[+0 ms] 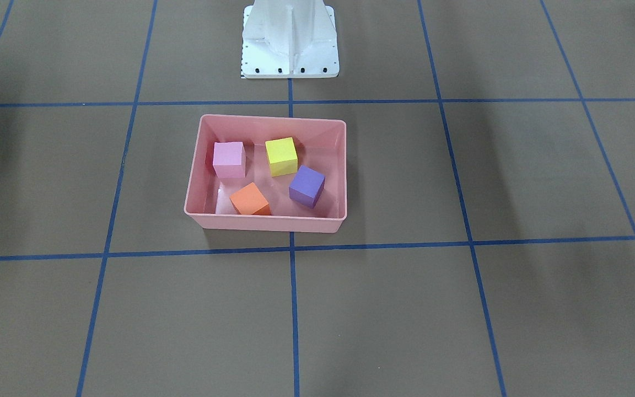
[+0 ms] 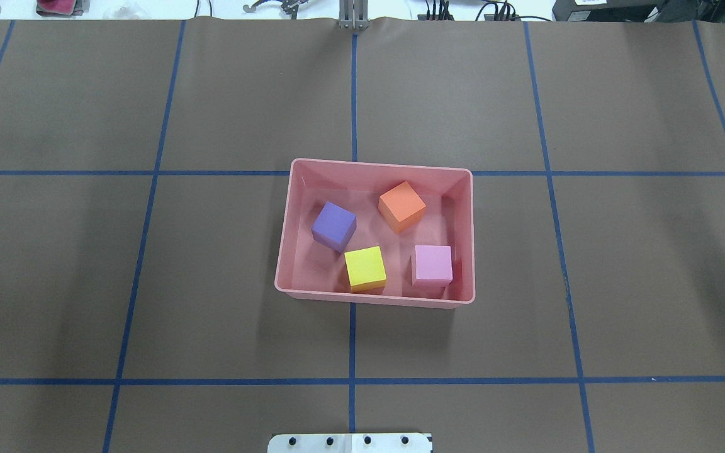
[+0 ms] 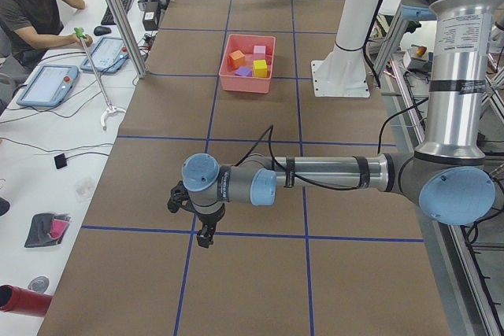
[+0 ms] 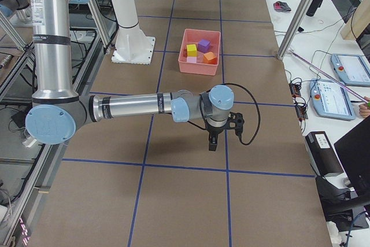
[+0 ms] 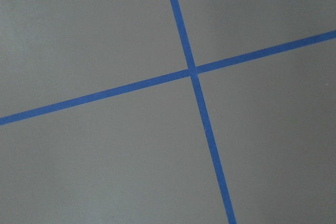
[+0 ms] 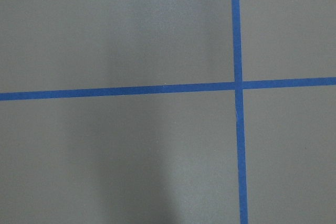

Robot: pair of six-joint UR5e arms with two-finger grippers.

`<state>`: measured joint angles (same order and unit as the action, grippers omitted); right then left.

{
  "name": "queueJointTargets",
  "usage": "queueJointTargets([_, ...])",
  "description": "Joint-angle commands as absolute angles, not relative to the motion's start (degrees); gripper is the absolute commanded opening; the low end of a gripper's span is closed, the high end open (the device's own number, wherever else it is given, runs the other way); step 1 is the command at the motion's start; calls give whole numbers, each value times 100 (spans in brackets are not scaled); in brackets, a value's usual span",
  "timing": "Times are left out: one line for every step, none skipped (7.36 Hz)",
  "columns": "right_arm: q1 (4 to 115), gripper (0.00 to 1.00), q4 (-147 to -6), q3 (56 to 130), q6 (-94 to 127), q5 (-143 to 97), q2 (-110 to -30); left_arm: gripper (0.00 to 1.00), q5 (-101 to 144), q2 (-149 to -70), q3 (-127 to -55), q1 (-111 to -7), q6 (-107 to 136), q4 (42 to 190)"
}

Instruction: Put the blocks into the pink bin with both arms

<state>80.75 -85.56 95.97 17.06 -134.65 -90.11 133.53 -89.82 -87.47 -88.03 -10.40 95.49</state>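
Note:
The pink bin [image 2: 471,239] stands at the middle of the table and holds all four blocks: purple [image 2: 333,225], orange [image 2: 401,206], yellow [image 2: 365,268] and light pink [image 2: 432,264]. It also shows in the front view [image 1: 345,171] with the light pink [image 1: 229,159], yellow [image 1: 281,156], purple [image 1: 306,186] and orange [image 1: 249,199] blocks inside. My left gripper [image 3: 205,239] shows only in the left side view, far from the bin. My right gripper [image 4: 212,143] shows in the right side view and at the top edge of the left side view, also far from the bin. Both are open.
The white pedestal base [image 1: 290,41] stands behind the bin. Blue tape lines grid the brown table. An operator [image 3: 31,5] sits beside the table with tablets [image 3: 49,84]. Both wrist views show only bare table and tape lines.

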Motion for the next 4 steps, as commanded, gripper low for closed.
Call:
queueJointTargets([8077,100,-8561,9589,1714,-13465,-9035,99,13351,-8965,-8614,-8833,-1028,9528])
queueJointTargets([8077,100,-8561,9537,1705,-13456,-9035,99,13368,-8974,-8613,-8868,-750,9527])
queueJointTargets([8077,100,-8561,9527,1714,-13456,-9035,99,13638,-8974,-8613,-8929,-338,9536])
queueJointTargets([8077,100,-8561,9527,1749,-13465,-9035,99,13719,-8974,-8631,-8938,-317,9545])
